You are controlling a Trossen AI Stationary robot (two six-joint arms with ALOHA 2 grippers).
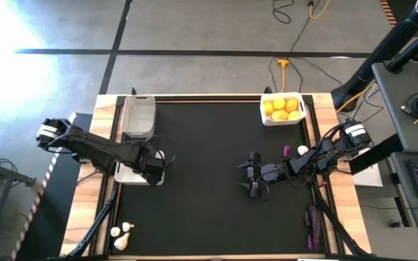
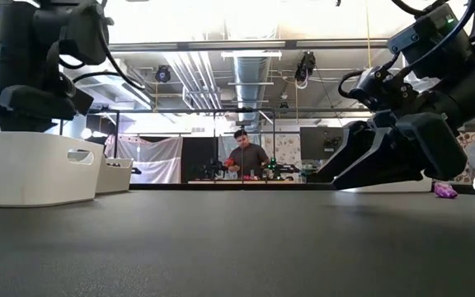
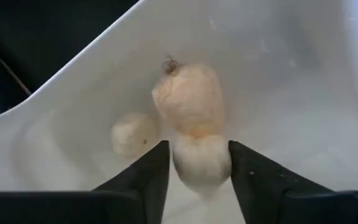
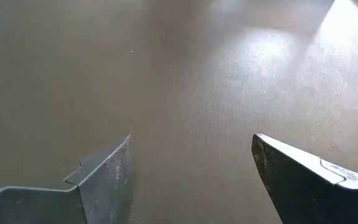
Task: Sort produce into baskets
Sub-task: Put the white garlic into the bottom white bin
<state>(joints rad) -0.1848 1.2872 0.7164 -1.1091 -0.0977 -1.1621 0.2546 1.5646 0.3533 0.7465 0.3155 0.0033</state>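
The left gripper is hanging over the near white basket at the mat's left edge, its fingers parted narrowly around a whitish garlic bulb; whether they are gripping it cannot be told. Two more bulbs are lying in that basket. The right gripper is hovering low over the black mat, spread wide and holding nothing. Yellow citrus is filling the far white basket

Three bulbs in basket, citrus in far-right basket
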